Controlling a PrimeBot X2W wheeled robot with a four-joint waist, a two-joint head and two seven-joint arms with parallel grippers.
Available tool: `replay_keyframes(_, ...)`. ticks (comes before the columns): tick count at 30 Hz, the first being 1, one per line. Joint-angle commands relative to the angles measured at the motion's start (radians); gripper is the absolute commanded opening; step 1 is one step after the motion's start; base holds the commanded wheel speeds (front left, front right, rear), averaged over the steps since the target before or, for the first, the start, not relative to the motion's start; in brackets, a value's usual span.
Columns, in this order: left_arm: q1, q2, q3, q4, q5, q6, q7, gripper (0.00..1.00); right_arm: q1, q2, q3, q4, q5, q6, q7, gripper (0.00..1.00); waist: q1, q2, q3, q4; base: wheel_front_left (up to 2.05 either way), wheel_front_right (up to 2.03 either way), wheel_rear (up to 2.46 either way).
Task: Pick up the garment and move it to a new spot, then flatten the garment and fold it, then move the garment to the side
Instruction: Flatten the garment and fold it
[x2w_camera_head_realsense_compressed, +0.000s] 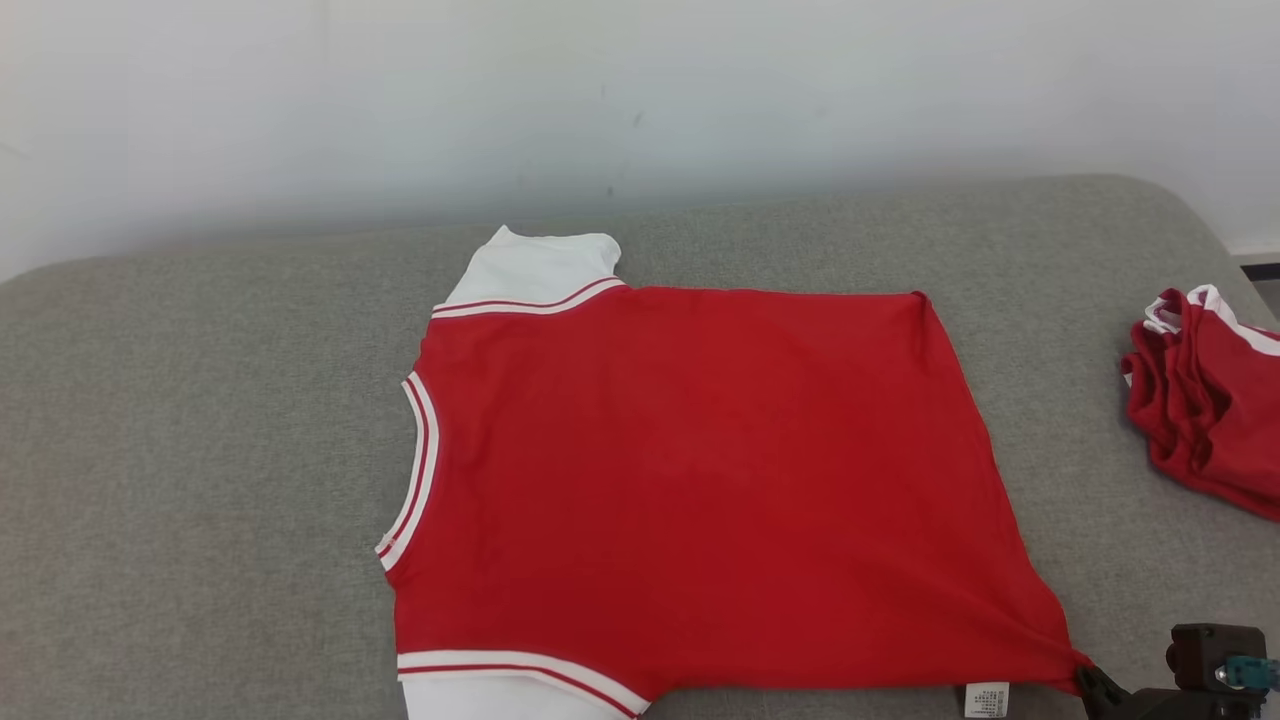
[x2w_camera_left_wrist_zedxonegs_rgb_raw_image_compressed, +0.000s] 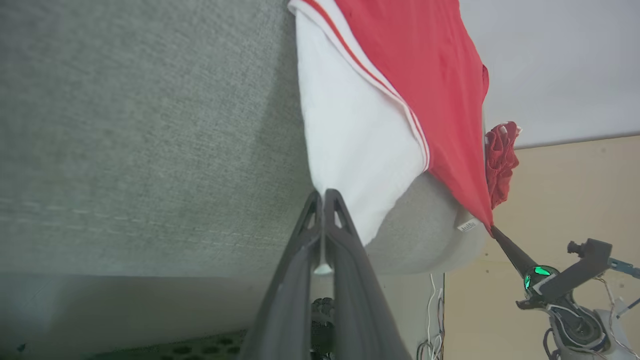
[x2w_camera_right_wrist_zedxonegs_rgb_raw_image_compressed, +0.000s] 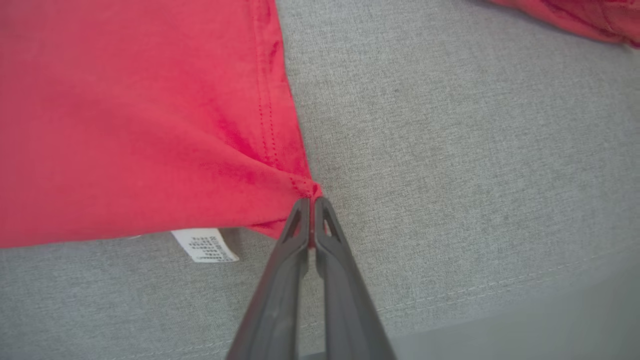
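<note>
The garment (x2w_camera_head_realsense_compressed: 700, 480) is a red shirt with white striped sleeves, spread flat on the grey cushion (x2w_camera_head_realsense_compressed: 200, 450), collar to the left. My right gripper (x2w_camera_head_realsense_compressed: 1085, 682) is shut on its near right hem corner (x2w_camera_right_wrist_zedxonegs_rgb_raw_image_compressed: 300, 187), next to a white care label (x2w_camera_right_wrist_zedxonegs_rgb_raw_image_compressed: 205, 245). That grip pulls the corner into a point. In the left wrist view my left gripper (x2w_camera_left_wrist_zedxonegs_rgb_raw_image_compressed: 323, 200) is shut on the edge of the near white sleeve (x2w_camera_left_wrist_zedxonegs_rgb_raw_image_compressed: 350, 140), with white cloth showing between the fingers. The right gripper (x2w_camera_left_wrist_zedxonegs_rgb_raw_image_compressed: 496, 234) shows there too, holding the red corner.
A crumpled heap of red and white clothing (x2w_camera_head_realsense_compressed: 1210, 400) lies at the cushion's right end. A white wall stands behind the cushion. The cushion's front seam (x2w_camera_right_wrist_zedxonegs_rgb_raw_image_compressed: 500, 285) runs close under both grippers. Bare grey cushion stretches to the garment's left.
</note>
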Motion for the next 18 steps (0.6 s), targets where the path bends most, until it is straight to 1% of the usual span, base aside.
replay_keyframes(1,0.018,0.007,0.003,-0.003,-0.017,0.004,0.005,0.00,0.009,0.002,-0.004,-0.005,-0.007,-0.003,0.000,0.00,0.0000,0.0000,0.005,-0.007,0.00,0.00,0.00)
replay_keyframes(7,0.062,0.033,0.025,-0.027,-0.054,0.019,0.029,0.00,0.015,0.014,-0.021,-0.022,-0.025,-0.003,-0.015,0.00,0.0000,0.0000,0.013,-0.012,0.00,0.00,0.00)
replay_keyframes(10,0.067,0.036,0.040,-0.042,-0.063,0.011,0.015,0.00,0.018,0.018,-0.028,-0.029,-0.031,-0.003,-0.030,0.00,0.0000,0.0000,0.015,-0.010,0.00,0.00,0.00)
replay_keyframes(13,0.035,0.018,0.053,-0.065,-0.057,-0.013,-0.018,0.00,0.011,0.012,-0.024,-0.037,-0.008,-0.003,-0.070,0.00,0.0000,0.0000,0.014,-0.006,0.00,0.00,0.00)
replay_keyframes(18,-0.034,-0.015,0.052,-0.085,0.016,-0.022,-0.093,0.00,-0.022,-0.013,0.002,-0.030,0.018,-0.003,-0.129,0.00,0.0000,0.0000,0.009,-0.006,0.00,0.00,0.00)
